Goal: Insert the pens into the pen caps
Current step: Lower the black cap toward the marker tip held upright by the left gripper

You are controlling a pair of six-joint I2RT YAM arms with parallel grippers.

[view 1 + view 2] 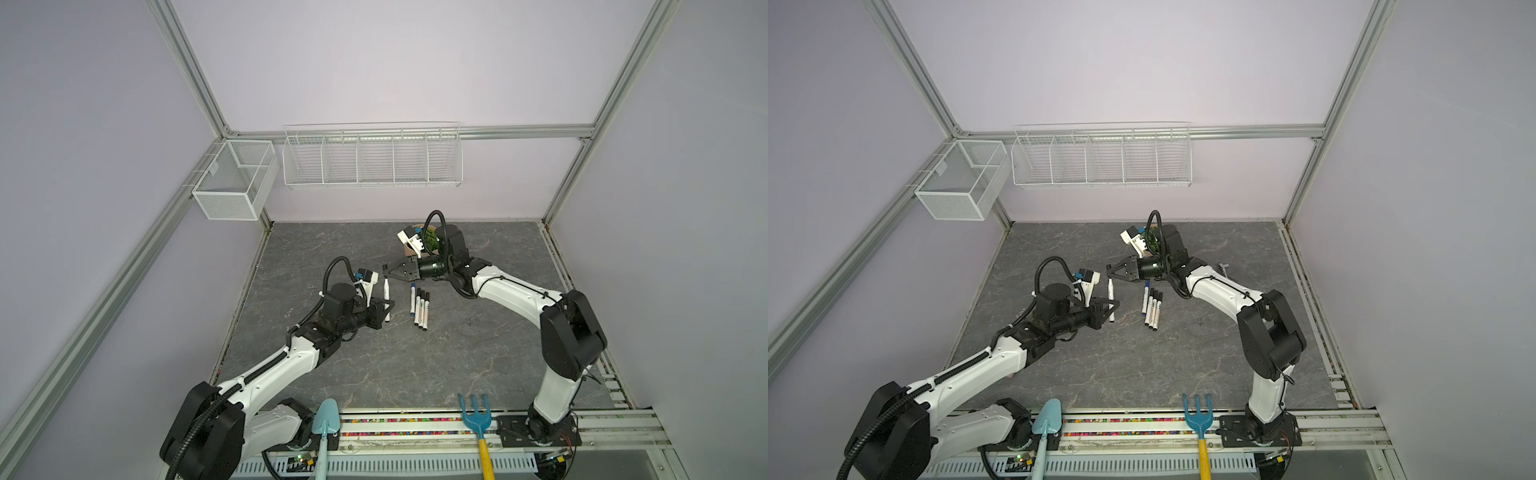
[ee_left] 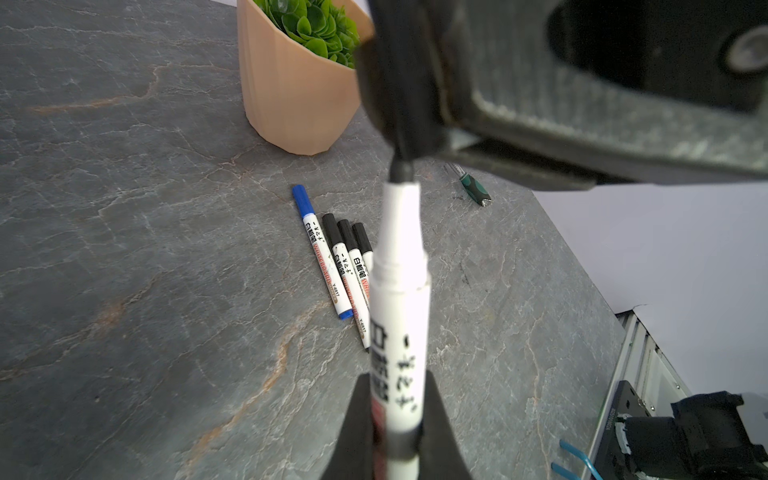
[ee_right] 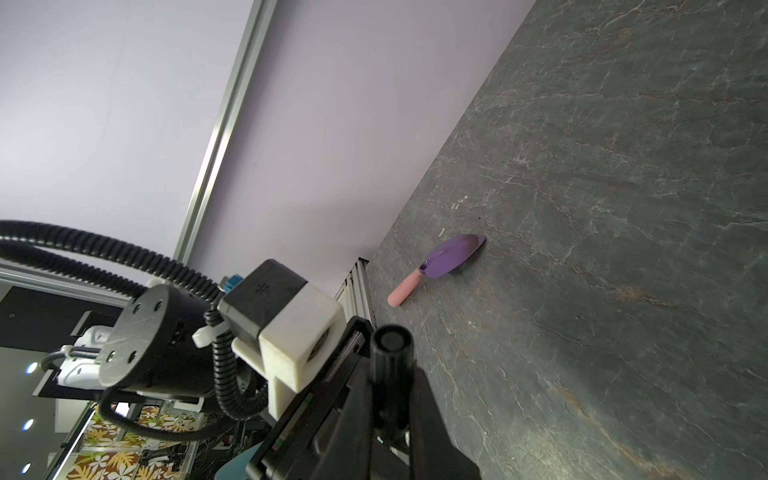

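Observation:
My left gripper [image 2: 395,399] is shut on the lower barrel of a white pen [image 2: 399,316] with a bare black tip. That pen [image 1: 386,295] points at my right gripper [image 1: 385,270], which is shut on a black pen cap [image 3: 392,365]. In the left wrist view the pen's nib meets the mouth of the cap [image 2: 399,104]; blur hides how far in it sits. Several capped pens [image 1: 419,307] lie side by side on the table, one blue [image 2: 320,249] and three black [image 2: 349,249]. Both top views show the left gripper [image 1: 1112,305] just below the right gripper [image 1: 1109,270].
A peach plant pot [image 2: 295,83] stands behind the right gripper, with a green-handled tool [image 2: 473,189] beside it. A purple trowel [image 3: 449,257] lies near the left table edge. A light-blue trowel [image 1: 326,419] and blue rake [image 1: 476,415] rest at the front rail. Wire baskets [image 1: 372,158] hang on the back wall.

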